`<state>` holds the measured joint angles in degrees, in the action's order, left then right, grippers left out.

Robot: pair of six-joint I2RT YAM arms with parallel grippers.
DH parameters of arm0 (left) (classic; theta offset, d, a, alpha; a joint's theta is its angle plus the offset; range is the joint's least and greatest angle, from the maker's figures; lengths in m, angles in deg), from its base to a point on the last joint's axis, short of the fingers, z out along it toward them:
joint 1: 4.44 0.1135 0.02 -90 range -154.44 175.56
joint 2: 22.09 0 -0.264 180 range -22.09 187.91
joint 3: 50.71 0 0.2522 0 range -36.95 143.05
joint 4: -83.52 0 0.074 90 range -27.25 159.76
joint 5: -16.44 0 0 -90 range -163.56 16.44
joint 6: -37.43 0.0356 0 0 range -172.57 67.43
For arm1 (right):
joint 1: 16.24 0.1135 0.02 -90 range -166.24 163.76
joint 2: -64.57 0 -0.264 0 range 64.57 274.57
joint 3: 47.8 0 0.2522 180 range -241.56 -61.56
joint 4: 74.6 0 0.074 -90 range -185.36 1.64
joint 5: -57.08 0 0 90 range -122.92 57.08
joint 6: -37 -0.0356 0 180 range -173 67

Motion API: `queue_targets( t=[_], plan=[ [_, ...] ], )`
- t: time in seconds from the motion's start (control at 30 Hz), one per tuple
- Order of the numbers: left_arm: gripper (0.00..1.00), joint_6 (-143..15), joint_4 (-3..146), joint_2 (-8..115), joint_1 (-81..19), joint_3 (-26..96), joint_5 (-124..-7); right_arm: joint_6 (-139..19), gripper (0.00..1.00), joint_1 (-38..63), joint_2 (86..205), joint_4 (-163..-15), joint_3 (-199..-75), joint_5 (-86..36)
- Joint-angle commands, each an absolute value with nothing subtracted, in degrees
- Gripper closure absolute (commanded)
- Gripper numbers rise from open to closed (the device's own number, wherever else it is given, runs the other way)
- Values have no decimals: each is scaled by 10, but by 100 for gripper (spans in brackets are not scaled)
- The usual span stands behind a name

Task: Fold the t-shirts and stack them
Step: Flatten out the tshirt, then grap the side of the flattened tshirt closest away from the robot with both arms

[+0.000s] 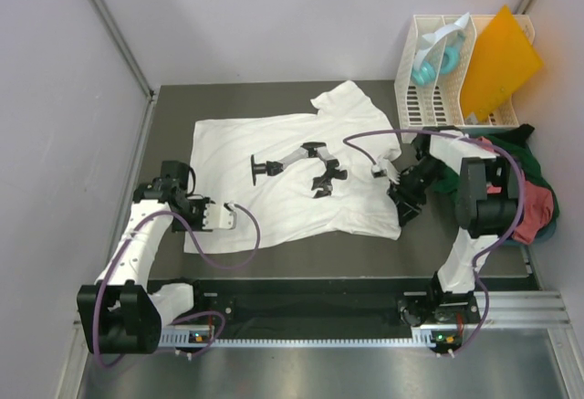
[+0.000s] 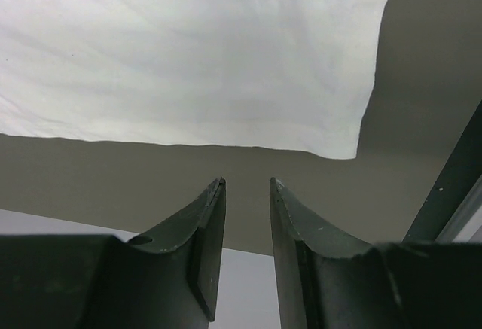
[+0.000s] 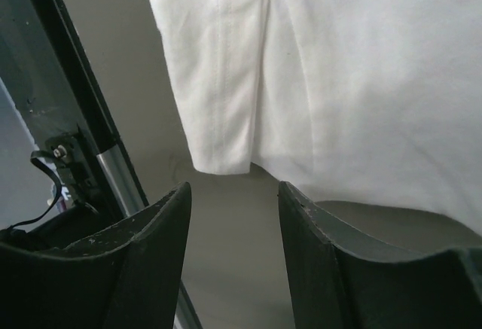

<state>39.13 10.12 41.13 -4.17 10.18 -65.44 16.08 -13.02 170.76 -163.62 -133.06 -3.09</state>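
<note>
- The white t-shirt (image 1: pixel 292 203) lay spread flat in the middle of the dark table (image 1: pixel 301 262), black print (image 1: pixel 327 180) facing up and one sleeve reaching toward the far right corner.
- The left gripper (image 2: pixel 247 186) hovered at the shirt's left side, jaws parted with nothing between them; its own camera showed bare table under the fingertips (image 2: pixel 215 216) and the cloth's edge just ahead.
- The right gripper (image 3: pixel 233 190) sat at the shirt's near right corner, fingers spread and empty, with the stitched hem just beyond the tips but not touching them.
- A heap of other shirts lay at the table's right edge, partly hidden behind the right arm: dark green cloth (image 1: pixel 529 157) above, salmon-red cloth (image 1: pixel 538 207) below.
- The white slatted rack (image 1: pixel 420 98) stood in the far right corner, holding the orange sheet (image 1: pixel 497 66) at a tilt.
- Something teal (image 1: pixel 424 68) sat in the rack too — possibly a tool or a roll, though I couldn't make it out from there.
</note>
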Motion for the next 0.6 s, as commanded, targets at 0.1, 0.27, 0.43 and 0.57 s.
queue_targets(
  t=[0.1, 0.27, 0.43, 0.57],
  plan=[
    [64, 424, 62, 364, -43, 85, -625, 154, 50, -121, 1676, -1640, -1291, -14],
    [63, 417, 29, 311, -43, 78, -589, 125, 49, -117, 1646, -1601, -1269, -40],
    [63, 438, -35, 246, -43, 48, -570, 110, 48, -116, 1631, -1582, -1267, -56],
    [62, 458, -41, 191, -43, -11, -574, 104, 48, -115, 1625, -1575, -1270, -58]
  ],
)
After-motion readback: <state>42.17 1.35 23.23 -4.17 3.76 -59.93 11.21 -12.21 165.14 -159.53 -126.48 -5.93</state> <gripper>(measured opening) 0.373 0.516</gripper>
